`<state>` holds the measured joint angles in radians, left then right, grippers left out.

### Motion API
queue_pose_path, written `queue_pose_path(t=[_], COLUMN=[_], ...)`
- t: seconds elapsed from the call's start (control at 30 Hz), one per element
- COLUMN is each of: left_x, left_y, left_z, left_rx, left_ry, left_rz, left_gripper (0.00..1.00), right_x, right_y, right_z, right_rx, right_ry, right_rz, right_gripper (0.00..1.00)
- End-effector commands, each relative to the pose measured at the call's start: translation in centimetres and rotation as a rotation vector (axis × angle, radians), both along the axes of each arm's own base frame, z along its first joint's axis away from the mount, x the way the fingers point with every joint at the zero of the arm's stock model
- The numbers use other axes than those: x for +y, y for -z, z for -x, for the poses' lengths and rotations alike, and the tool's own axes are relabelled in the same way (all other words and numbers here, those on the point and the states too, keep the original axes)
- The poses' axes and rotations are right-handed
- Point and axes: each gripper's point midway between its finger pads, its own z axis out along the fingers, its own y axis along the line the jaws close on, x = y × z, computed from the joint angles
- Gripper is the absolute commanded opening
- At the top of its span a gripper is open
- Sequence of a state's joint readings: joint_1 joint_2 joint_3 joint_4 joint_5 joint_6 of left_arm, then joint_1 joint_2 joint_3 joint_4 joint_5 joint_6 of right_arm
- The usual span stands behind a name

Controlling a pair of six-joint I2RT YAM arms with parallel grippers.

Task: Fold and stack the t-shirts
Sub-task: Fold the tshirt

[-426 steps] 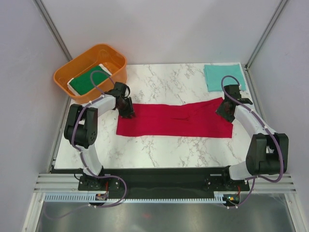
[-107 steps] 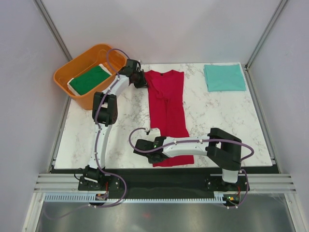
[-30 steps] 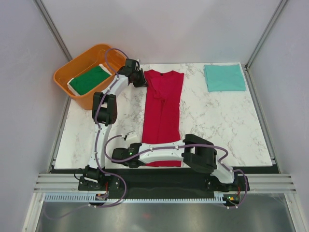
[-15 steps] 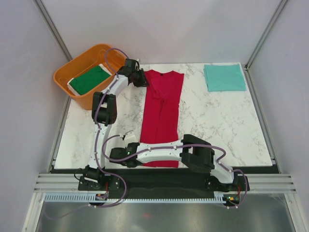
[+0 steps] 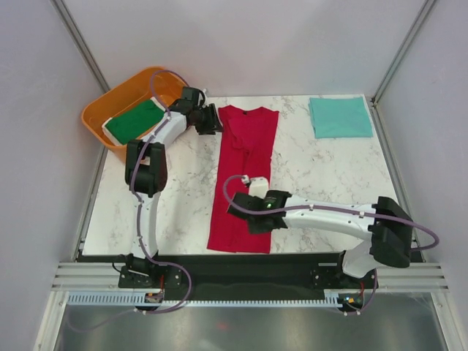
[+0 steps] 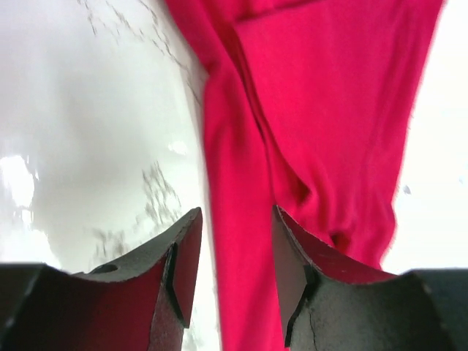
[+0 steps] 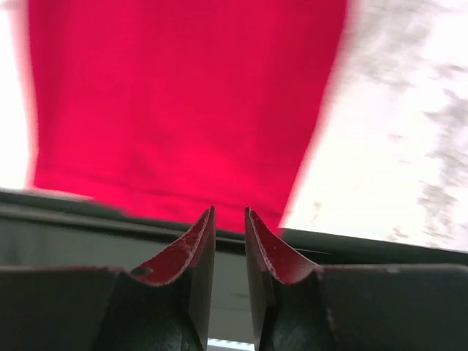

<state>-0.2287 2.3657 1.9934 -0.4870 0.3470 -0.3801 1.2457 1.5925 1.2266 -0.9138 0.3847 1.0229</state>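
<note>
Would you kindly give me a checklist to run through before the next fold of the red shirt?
1. Left gripper empty, jaws apart: ok.
2. Right gripper empty, jaws apart: ok.
3. Red t-shirt smooth: not ok, creased along its middle.
4. Its hem fully on the table: cannot tell.
5. Teal t-shirt clear of both grippers: ok.

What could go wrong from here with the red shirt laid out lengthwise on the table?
1. The bright red cloth t-shirt has its near hem right at the near edge of the white marble table. A pull toward the arms could drag it off.
2. Bunched ridges run down the cloth near the open left gripper. Folding now would probably trap those creases.
</note>
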Motion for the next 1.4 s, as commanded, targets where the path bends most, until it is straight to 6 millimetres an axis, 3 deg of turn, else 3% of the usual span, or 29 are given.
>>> queue_pose_path(t=[0.0, 0.03, 0.1, 0.17, 0.2, 0.3, 0.37, 0.4, 0.43, 0.47, 0.53, 0.57, 0.63, 0.73, 0.87, 0.9, 0.93, 0.97, 1.03, 1.07, 1.13, 1.2, 1.3, 1.33, 1.37], left_x=[-0.2, -0.1, -0.5, -0.7, -1.2, -1.7, -1.7, -2.0, -1.8, -1.9, -2.3, -2.5, -2.6, -2.1, -2.4, -2.4, -2.3, -2.3, -2.2, -2.2, -2.3, -2.3, -2.4, -2.5, -2.5], left_y=[-8.1, -7.1, -8.5, -7.5, -8.2, -7.3, -7.0, -6.8, -6.2, -5.9, -4.2, -4.4, -2.6, -1.6, -1.5, -2.0, -1.8, -1.8, -2.1, -2.2, -2.6, -3.0, -3.4, -3.4, -3.3], left_z=[1.6, 2.8, 4.7, 6.6, 7.3, 9.2, 10.9, 11.7, 13.1, 14.0, 16.8, 17.8, 20.7, 23.2, 25.2, 25.3, 25.6, 25.7, 25.9, 26.0, 26.0, 26.0, 25.6, 25.5, 25.4], left_rx=[-0.123, -0.081, -0.074, -0.041, -0.052, -0.016, 0.017, 0.027, 0.054, 0.068, 0.129, 0.127, 0.179, 0.23, 0.245, 0.231, 0.239, 0.24, 0.234, 0.231, 0.22, 0.212, 0.201, 0.202, 0.204], left_ry=[0.051, 0.053, 0.056, 0.075, 0.093, 0.126, 0.128, 0.132, 0.132, 0.137, 0.157, 0.175, 0.202, 0.179, 0.173, 0.171, 0.164, 0.16, 0.15, 0.148, 0.145, 0.142, 0.13, 0.124, 0.121], left_rz=[0.041, 0.04, 0.062, 0.048, 0.049, 0.051, 0.064, 0.061, 0.057, 0.054, 0.044, 0.044, 0.021, 0.01, 0.012, 0.014, 0.014, 0.014, 0.018, 0.017, 0.023, 0.025, 0.029, 0.028, 0.026], left_gripper=[0.51, 0.51, 0.5, 0.5, 0.5, 0.5, 0.5, 0.5, 0.49, 0.49, 0.49, 0.49, 0.49, 0.49, 0.49, 0.49, 0.49, 0.49, 0.49, 0.49, 0.49, 0.49, 0.49, 0.49, 0.49], right_x=[-4.5, -5.6, -7.5, -9.2, -9.2, -11.0, -11.8, -11.9, -13.2, -13.0, -13.2, -13.7, -14.0, -13.4, -12.6, -12.5, -12.1, -12.2, -12.2, -12.5, -13.3, -14.1, -15.2, -15.8, -15.9], right_y=[1.3, 1.6, 2.5, 3.1, 2.9, 3.3, 2.1, 2.4, 2.1, 0.7, 1.7, 1.8, 1.8, 2.5, 4.5, 4.9, 4.0, 5.8, 5.9, 7.4, 8.0, 9.2, 10.2, 9.1, 10.0], right_z=[-0.7, -1.5, -1.6, -2.6, -3.5, -7.7, -12.6, -14.7, -17.0, -19.6, -23.3, -26.2, -29.6, -34.6, -40.1, -40.8, -42.2, -42.6, -43.9, -44.2, -44.9, -45.3, -46.6, -47.9, -48.3], right_rx=[0.05, 0.06, 0.079, 0.081, 0.069, 0.074, 0.018, -0.001, -0.021, -0.069, -0.071, -0.085, -0.116, -0.135, -0.168, -0.164, -0.187, -0.162, -0.178, -0.159, -0.158, -0.152, -0.157, -0.19, -0.18], right_ry=[0.073, 0.094, 0.107, 0.121, 0.118, 0.146, 0.175, 0.184, 0.225, 0.235, 0.236, 0.257, 0.263, 0.263, 0.244, 0.237, 0.227, 0.234, 0.231, 0.245, 0.264, 0.284, 0.31, 0.317, 0.318], right_rz=[0.012, 0.016, 0.034, 0.046, 0.023, -0.007, -0.064, -0.07, -0.082, -0.112, -0.138, -0.155, -0.198, -0.281, -0.328, -0.342, -0.372, -0.369, -0.395, -0.391, -0.391, -0.381, -0.384, -0.402, -0.411], right_gripper=[0.3, 0.29, 0.29, 0.28, 0.28, 0.28, 0.3, 0.31, 0.32, 0.33, 0.34, 0.33, 0.33, 0.33, 0.35, 0.36, 0.36, 0.36, 0.37, 0.37, 0.37, 0.26, 0.0, 0.0, 0.0])
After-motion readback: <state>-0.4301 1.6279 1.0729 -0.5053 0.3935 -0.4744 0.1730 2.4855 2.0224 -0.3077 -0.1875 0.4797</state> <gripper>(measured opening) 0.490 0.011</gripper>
